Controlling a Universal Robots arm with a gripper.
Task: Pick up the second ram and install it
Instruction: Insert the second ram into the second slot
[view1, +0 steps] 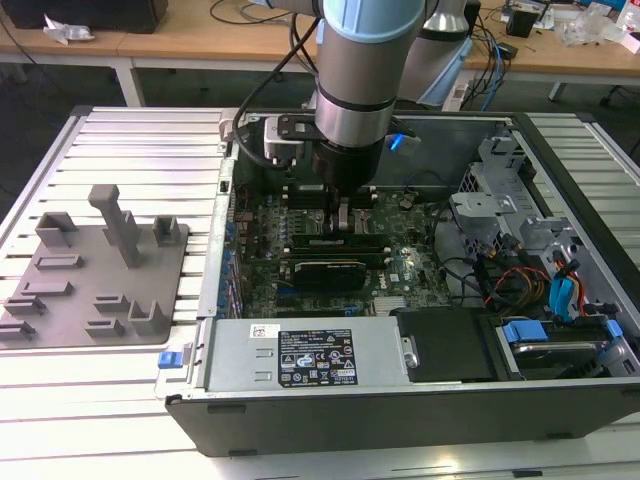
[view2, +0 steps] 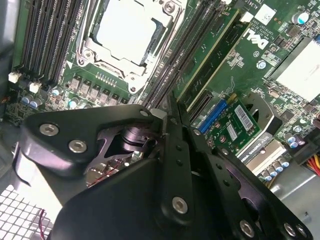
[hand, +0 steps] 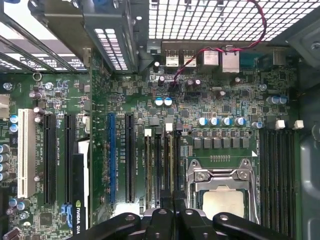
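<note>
At the exterior view's left, a flat grey plastic fixture plate (view1: 95, 270) with upright blocks lies on the ribbed metal table (view1: 150, 140). Beside it, further to the exterior view's right, stands an open black computer case (view1: 400, 410), a silver power-supply box (view1: 300, 355) along its near edge. The green motherboard (view1: 400, 265) lies inside.

The robot's black two-finger gripper (view1: 340, 215) reaches down over the middle of the board. In the second wrist view its jaws are drawn together, the tips (view2: 172, 102) meeting with no gap.

The second ram (view2: 212, 52), a thin dark green memory stick, stands on edge in one of the long black slots next to the silver CPU socket (view2: 127, 35). In the first wrist view it (hand: 170, 165) runs straight towards the gripper (hand: 172, 202), beside the socket (hand: 220, 192). Whether the tips touch it cannot be told.

At the exterior view's right, a metal drive cage (view1: 500, 200) sits above red and orange cables (view1: 520, 280).
</note>
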